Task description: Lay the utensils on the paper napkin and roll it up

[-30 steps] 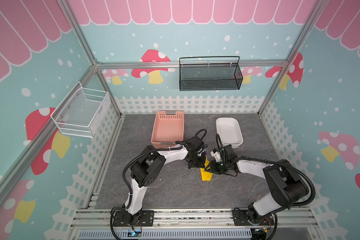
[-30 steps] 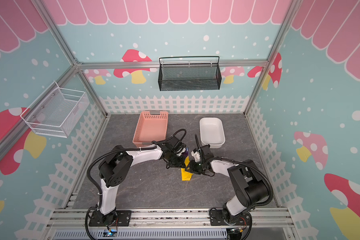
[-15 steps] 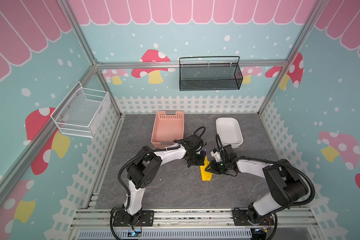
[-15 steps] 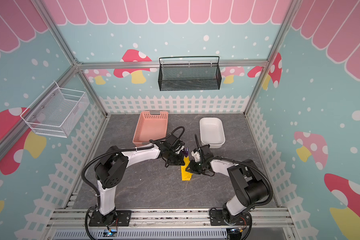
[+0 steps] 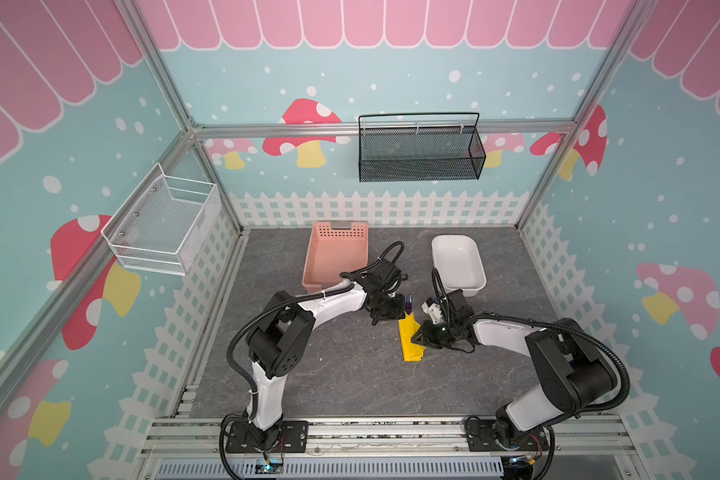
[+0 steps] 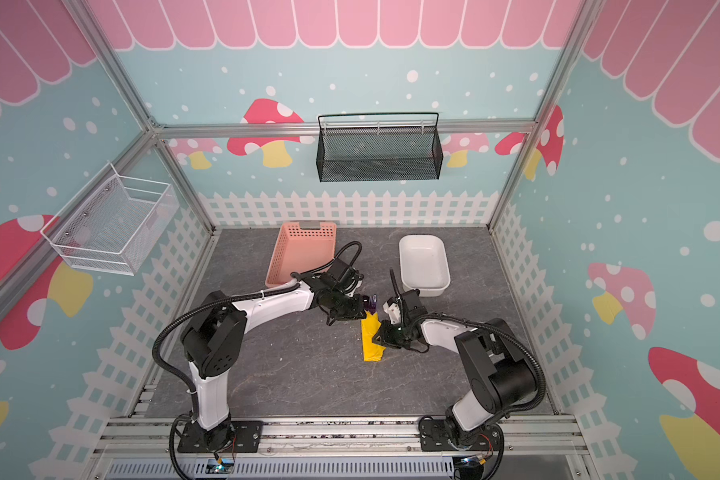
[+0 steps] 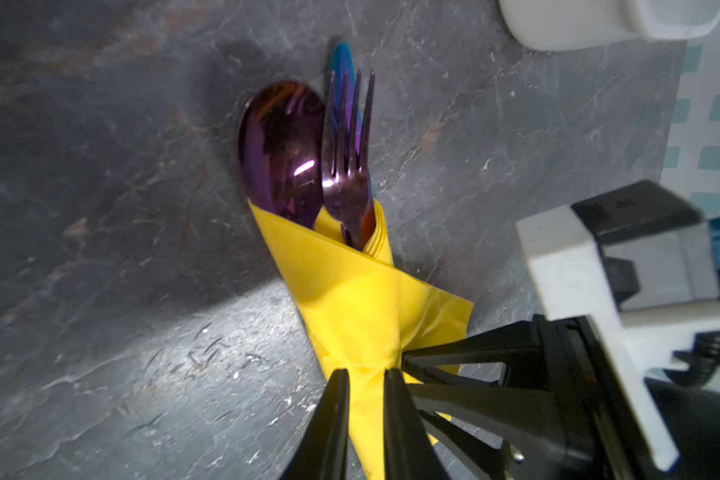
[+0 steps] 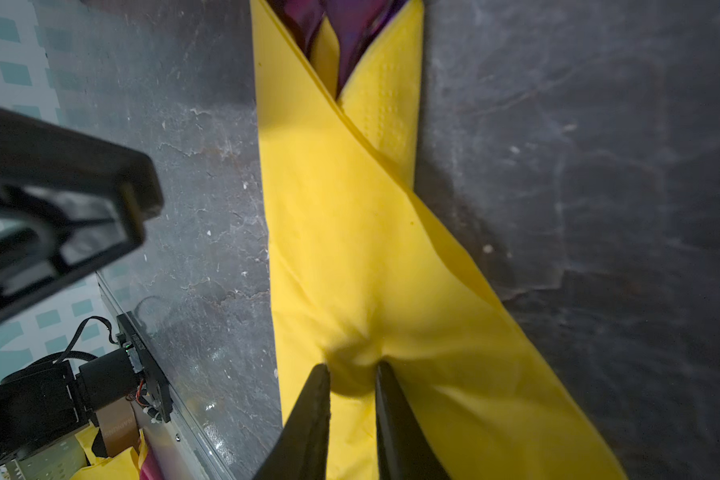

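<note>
Grey slate-look tabletop (image 5: 329, 374) fills the floor of a painted mushroom booth, with a pink basket (image 5: 335, 257) and a white tub (image 5: 458, 262) toward the back; the paper napkin (image 5: 410, 338) lies near the middle, between the two arms, already wound into a narrow yellow bundle. The utensils (image 5: 409, 302) sit inside it; the left wrist view shows the spoon (image 7: 281, 149), the fork (image 7: 348, 166) and the tip of the knife (image 7: 344, 58) poking out of the open end, handles hidden in the wrap.

The left gripper (image 7: 364, 374) hovers above the bundle, its jaws drawn close with the paper showing through the gap, but it is not pinching the napkin; the right gripper (image 8: 352, 368) nips a pucker of yellow paper between nearly closed jaws, right beside the left one.

By my reading, the placing is done and the rolling is in its last turn; one loose flap (image 7: 449, 311) sticks out to the side rather than lying flat. The next move probably calls for wrapping that flap round snugly; then letting go gently, one claw at a time, so the thin paper neither tears nor springs open.
</note>
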Robot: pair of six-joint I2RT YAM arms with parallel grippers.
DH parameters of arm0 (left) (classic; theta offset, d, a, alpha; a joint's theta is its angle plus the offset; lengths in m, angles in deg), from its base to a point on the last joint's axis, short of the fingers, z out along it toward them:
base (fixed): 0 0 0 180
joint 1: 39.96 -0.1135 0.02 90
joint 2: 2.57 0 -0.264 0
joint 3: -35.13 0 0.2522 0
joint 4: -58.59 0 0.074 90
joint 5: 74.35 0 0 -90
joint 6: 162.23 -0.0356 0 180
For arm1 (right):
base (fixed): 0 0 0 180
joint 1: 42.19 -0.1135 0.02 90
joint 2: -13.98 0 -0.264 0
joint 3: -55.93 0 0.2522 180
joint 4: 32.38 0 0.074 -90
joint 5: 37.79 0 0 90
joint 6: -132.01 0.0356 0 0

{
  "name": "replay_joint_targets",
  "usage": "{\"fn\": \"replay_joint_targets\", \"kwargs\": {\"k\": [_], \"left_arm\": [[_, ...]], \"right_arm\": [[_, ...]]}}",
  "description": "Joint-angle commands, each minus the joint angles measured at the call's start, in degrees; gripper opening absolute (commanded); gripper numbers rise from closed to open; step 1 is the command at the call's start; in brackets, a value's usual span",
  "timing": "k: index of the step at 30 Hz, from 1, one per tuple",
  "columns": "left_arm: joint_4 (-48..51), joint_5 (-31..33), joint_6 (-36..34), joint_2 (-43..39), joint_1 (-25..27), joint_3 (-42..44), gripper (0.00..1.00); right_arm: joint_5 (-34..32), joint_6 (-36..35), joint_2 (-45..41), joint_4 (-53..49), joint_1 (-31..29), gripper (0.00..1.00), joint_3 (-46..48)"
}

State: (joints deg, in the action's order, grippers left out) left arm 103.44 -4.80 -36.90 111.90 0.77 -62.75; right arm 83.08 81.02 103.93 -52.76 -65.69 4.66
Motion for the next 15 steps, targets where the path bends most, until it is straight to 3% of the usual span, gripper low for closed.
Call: {"fn": "replay_joint_targets", "kwargs": {"k": [1, 15], "left_arm": [[1.01, 1.72, 0.66, 3.56, 0.48, -6.42, 0.18], [11.11, 8.73, 1.28, 18.76, 2.95, -27.06, 0.16]], "right_arm": [[-5.34, -0.42, 2.85, -4.91, 0.13, 0.23, 2.51], [-4.99, 0.27, 2.56, -4.29, 0.13, 0.22, 3.12]]}}
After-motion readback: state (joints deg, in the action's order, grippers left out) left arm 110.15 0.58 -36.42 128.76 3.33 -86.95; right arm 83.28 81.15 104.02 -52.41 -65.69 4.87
